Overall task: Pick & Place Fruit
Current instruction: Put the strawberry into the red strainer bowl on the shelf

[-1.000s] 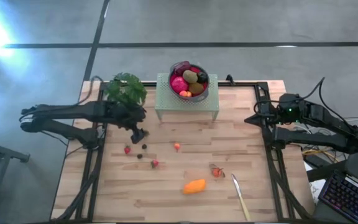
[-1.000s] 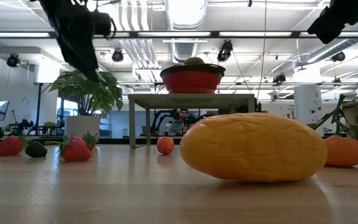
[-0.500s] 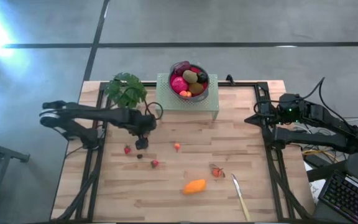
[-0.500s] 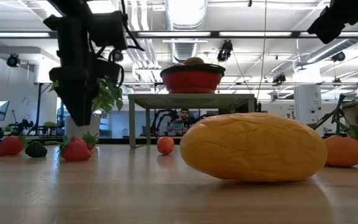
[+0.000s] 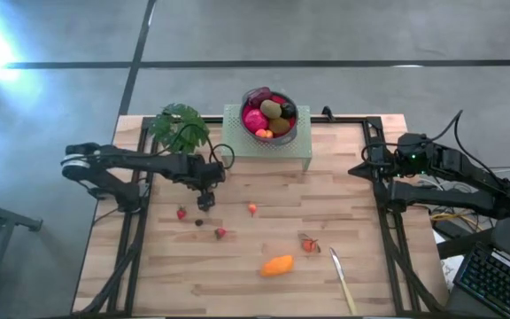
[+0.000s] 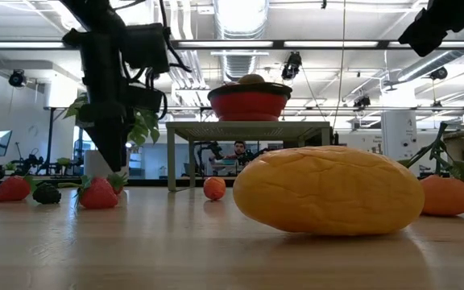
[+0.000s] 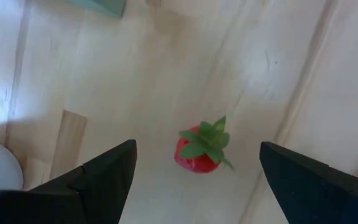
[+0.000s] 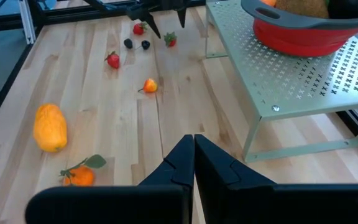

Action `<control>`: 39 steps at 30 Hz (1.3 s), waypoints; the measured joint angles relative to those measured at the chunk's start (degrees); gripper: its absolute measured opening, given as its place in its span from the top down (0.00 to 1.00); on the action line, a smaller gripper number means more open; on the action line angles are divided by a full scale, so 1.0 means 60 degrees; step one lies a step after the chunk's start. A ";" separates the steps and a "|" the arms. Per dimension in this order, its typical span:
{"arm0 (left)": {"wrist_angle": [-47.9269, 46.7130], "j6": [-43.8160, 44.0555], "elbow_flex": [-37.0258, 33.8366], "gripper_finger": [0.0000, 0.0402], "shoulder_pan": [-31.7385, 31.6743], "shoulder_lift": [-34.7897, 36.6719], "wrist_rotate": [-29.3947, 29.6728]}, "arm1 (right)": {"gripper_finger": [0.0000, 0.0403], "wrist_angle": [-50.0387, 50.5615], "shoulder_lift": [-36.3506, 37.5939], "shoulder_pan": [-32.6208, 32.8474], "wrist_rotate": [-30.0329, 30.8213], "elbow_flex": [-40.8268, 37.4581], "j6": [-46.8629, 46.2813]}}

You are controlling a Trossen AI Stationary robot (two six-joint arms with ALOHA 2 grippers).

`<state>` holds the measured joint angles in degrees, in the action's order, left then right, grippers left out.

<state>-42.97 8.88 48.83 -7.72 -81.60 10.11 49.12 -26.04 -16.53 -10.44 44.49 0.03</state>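
Two arms are showing over the wooden table [image 5: 343, 204], and only the left one is working. The left gripper [image 5: 204, 200] is hanging above the left part of the table with its fingers [image 7: 98, 180] spread wide and nothing between them; in the left wrist view a strawberry [image 7: 201, 149] is lying on the boards in the gap between the two fingers, apart from both. In the high view another strawberry [image 5: 181, 213] is sitting just beside the gripper on its left, one dark berry is lying just below it, and a third strawberry [image 5: 221, 233] is lying nearer the front edge. A small orange berry [image 5: 252, 209] is resting near the middle of the table, a small orange fruit with a leaf [image 5: 308, 244] is lying toward the right, and the orange oval [image 5: 277, 265] is lying near the front, close to a slim pale utensil [image 5: 342, 279]. At the back, a red bowl [image 5: 270, 115] is standing on a pale green perforated stand [image 5: 237, 142] and is holding maroon, brown and dark pieces. A potted plant [image 5: 178, 127] is standing at the back left. The right gripper [image 8: 194, 163] is waiting at the table's right edge with its fingers pressed together, gripping nothing.
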 joint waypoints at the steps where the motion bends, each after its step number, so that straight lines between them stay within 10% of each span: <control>1: 0.0083 0.0006 -0.0092 0.14 -0.0025 0.0004 0.0004 | 0.98 -0.0002 0.0000 0.0000 0.0000 0.0000 0.0000; 20: 0.2262 0.0328 -0.1773 0.16 -0.0170 0.0019 -0.0422 | 0.98 0.0000 0.0000 0.0000 0.0000 0.0000 0.0000; 39: 0.2745 0.0240 -0.1940 0.56 -0.0198 0.0021 -0.0590 | 0.98 -0.0001 -0.0007 0.0007 0.0000 0.0000 0.0000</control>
<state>-26.50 10.33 37.19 -8.91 -81.47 6.57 49.12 -26.09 -16.49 -10.44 44.49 0.03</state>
